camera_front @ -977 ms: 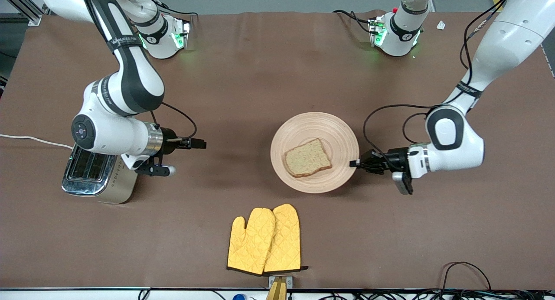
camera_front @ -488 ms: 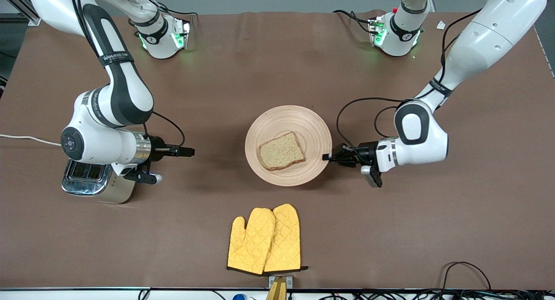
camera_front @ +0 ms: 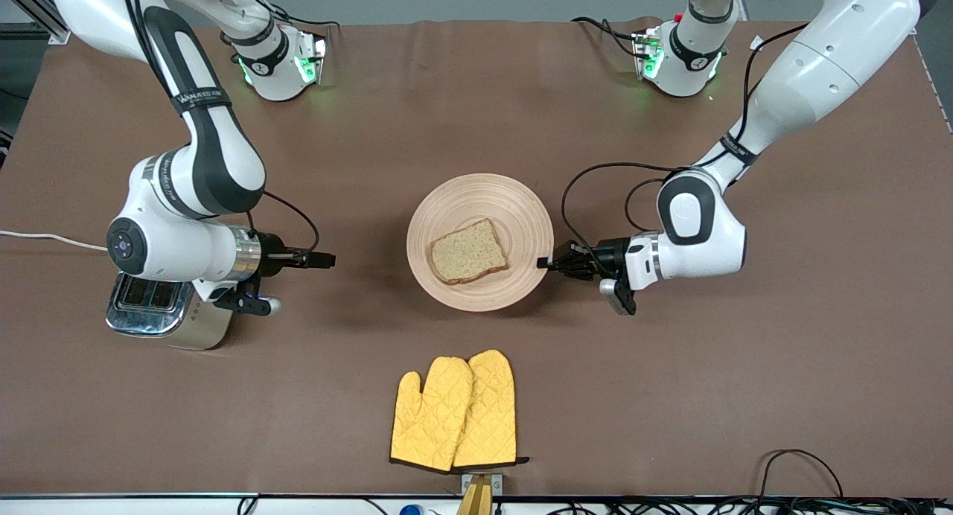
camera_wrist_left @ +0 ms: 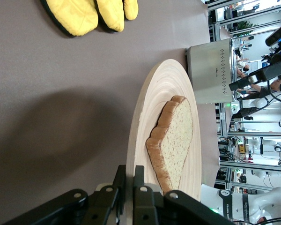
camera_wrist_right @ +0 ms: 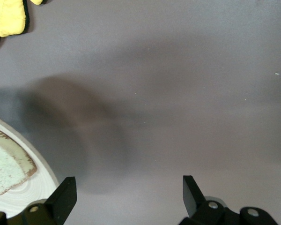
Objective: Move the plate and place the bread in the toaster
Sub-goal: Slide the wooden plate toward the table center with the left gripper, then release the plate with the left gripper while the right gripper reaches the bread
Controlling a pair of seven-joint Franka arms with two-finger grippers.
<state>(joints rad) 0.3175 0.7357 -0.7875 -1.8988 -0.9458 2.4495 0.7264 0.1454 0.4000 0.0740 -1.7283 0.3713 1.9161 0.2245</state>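
Observation:
The round wooden plate point(camera_front: 480, 202) is held up over mid-table with the slice of brown bread point(camera_front: 467, 251) lying flat on it. My left gripper point(camera_front: 547, 263) is shut on the plate's rim at the edge toward the left arm's end; in the left wrist view the fingers point(camera_wrist_left: 131, 169) pinch the plate point(camera_wrist_left: 150, 117) beside the bread point(camera_wrist_left: 175, 136). The cream toaster point(camera_front: 160, 306) stands at the right arm's end, partly under the right arm. My right gripper point(camera_front: 324, 260) hovers open and empty between toaster and plate, fingers wide apart point(camera_wrist_right: 129, 187), with the plate's edge point(camera_wrist_right: 35, 185) in its view.
A pair of yellow oven mitts point(camera_front: 456, 411) lies nearer the front camera than the plate. The toaster's white cord point(camera_front: 52, 238) trails off the right arm's end. Cables hang along the front edge.
The left gripper has drawn the plate with the bread toward the toaster's end of the table. The right arm has drawn back a little toward the toaster.

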